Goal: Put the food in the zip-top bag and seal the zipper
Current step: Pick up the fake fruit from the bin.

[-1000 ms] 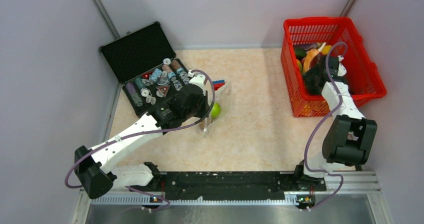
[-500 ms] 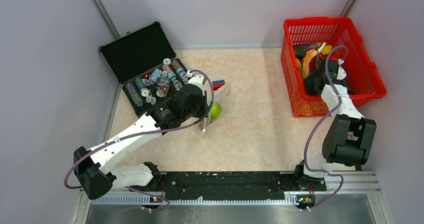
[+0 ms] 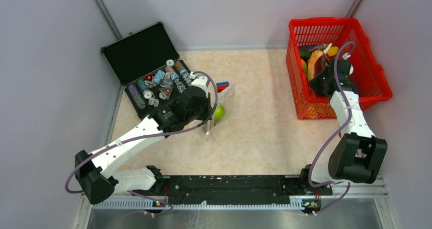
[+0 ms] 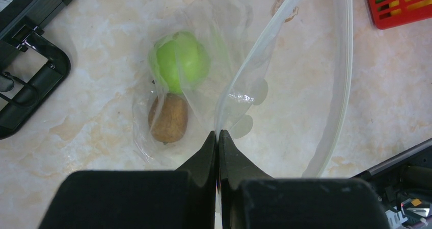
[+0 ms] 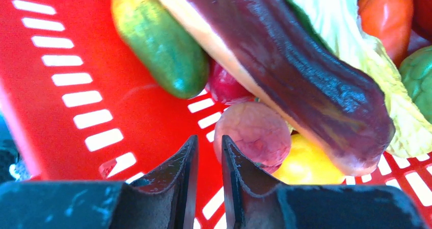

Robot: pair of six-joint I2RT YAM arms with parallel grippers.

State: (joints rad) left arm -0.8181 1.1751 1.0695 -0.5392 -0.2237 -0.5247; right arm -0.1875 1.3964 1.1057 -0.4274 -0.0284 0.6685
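My left gripper (image 4: 218, 134) (image 3: 210, 118) is shut on one lip of the zip-top bag (image 4: 239, 81) (image 3: 225, 102) and holds its mouth apart. The zipper (image 4: 347, 60) curves down the right side. A green round fruit (image 4: 181, 60) (image 3: 219, 112) and a brown oval piece (image 4: 168, 118) lie inside the bag. My right gripper (image 5: 208, 140) (image 3: 322, 82) is down in the red basket (image 3: 378, 73), its jaws a narrow gap apart with nothing between them. Just right of its fingertips lies a pinkish round piece (image 5: 252, 132). Beyond are a purple eggplant (image 5: 295, 71), a green cucumber (image 5: 160, 40) and a yellow piece (image 5: 305, 165).
An open black case (image 3: 140, 50) with poker chips (image 3: 160, 81) stands at the back left, its corner (image 4: 30, 81) close to the bag. A red-and-blue brick (image 3: 222, 85) lies behind the bag. The basket wall (image 5: 76, 111) is just left of my right fingers.
The right gripper's jaws have closed from wide apart to a narrow gap, and that arm has shifted slightly inside the basket. The left arm and the bag have not moved.
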